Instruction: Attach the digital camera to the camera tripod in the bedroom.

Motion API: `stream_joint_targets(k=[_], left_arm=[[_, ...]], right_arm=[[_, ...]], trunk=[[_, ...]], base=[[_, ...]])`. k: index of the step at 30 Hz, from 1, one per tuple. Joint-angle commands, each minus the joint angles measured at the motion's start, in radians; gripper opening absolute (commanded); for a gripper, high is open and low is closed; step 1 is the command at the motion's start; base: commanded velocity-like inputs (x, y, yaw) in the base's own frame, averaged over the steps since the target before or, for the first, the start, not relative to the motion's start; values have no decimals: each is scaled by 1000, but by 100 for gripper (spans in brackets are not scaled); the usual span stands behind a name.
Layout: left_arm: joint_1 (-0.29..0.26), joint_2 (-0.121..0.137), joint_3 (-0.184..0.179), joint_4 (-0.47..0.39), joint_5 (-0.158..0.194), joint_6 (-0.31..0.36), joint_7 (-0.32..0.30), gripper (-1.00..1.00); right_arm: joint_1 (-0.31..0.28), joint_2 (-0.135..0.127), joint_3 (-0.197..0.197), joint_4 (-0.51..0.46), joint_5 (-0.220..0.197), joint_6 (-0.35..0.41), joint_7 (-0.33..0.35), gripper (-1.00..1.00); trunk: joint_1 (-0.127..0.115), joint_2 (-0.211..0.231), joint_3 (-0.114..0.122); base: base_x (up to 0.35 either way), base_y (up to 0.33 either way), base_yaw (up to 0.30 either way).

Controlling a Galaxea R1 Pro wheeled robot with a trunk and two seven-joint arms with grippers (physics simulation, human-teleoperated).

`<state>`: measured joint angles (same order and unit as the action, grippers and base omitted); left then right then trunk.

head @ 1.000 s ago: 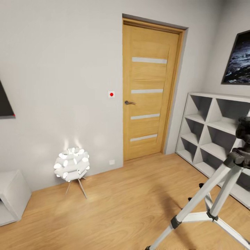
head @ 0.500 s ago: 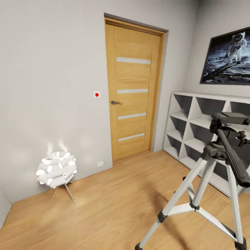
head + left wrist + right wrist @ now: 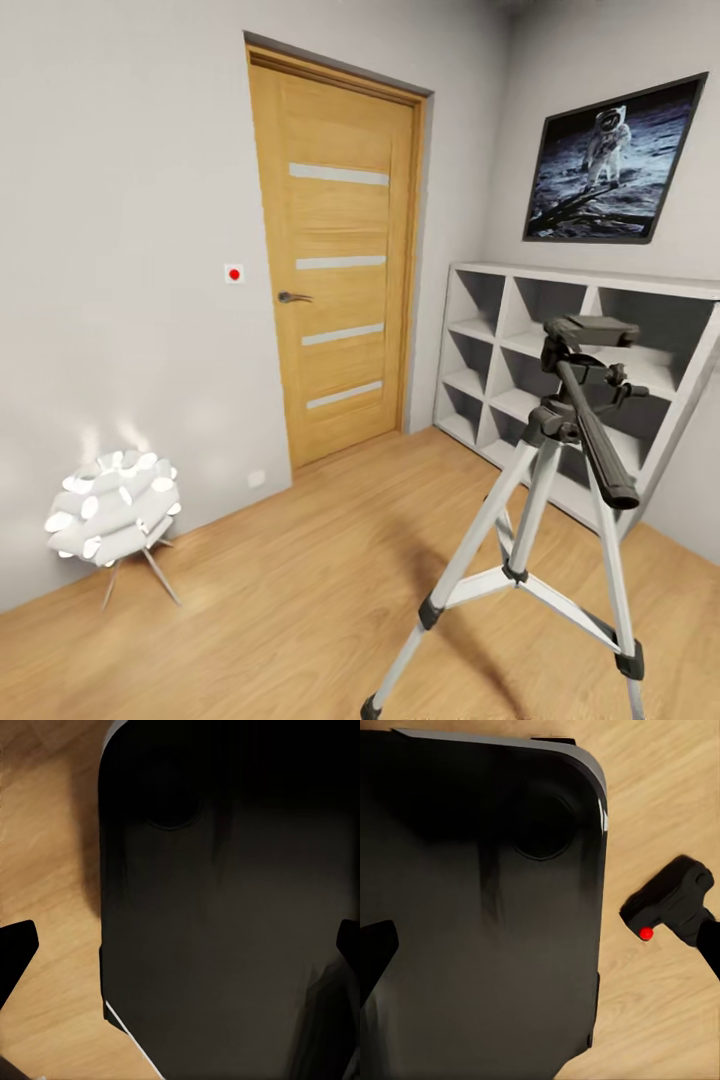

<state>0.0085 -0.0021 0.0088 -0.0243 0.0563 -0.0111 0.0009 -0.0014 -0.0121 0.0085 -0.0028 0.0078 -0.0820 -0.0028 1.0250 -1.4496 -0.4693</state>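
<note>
The camera tripod [image 3: 545,520] stands on the wood-plank floor [image 3: 300,590] at the near right of the bedroom, its three silver-grey legs spread and its black head [image 3: 585,345] level, with the long pan handle [image 3: 600,440] slanting down toward the near side. Behind it, against the right wall, is the white cube shelf [image 3: 520,340], and above that hangs a framed astronaut picture [image 3: 610,165]. The wooden door [image 3: 335,270] is shut in the far wall, with a small white switch bearing a red dot [image 3: 234,273] to its left. At the near left a small glowing white lamp [image 3: 110,505] sits on thin legs by the wall.

In the right wrist view the digital camera [image 3: 667,904] lies on the floor, red dot up, next to a large dark body [image 3: 480,907]. The right gripper [image 3: 540,945] has its fingertips far apart with nothing between them. The left gripper [image 3: 180,952] is likewise spread wide and empty over a dark body [image 3: 225,915]
</note>
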Motion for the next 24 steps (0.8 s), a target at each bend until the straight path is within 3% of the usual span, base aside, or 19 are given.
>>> stream_joint_targets(k=[1, 11, 17, 24], left_arm=[[0, 0, 0, -2, 19, -1, 0, 100], [0, 5, -2, -2, 103, -1, 1, 100], [1, 5, -2, -2, 112, -1, 4, 100], [0, 1, -3, -2, 114, -1, 6, 100]], right_arm=[[0, -1, 1, 0, 1, -2, 0, 100], [0, -4, 1, 0, 1, -2, -1, 100], [0, -7, 1, 0, 1, -2, -1, 100], [0, -8, 1, 0, 0, -2, 0, 100]], trunk=[[0, 0, -1], [0, 0, -1], [0, 0, -1], [0, 0, -1]], base=[[-16, 16, -246], [-151, 138, -116], [-229, 162, -8], [-65, 43, -1]])
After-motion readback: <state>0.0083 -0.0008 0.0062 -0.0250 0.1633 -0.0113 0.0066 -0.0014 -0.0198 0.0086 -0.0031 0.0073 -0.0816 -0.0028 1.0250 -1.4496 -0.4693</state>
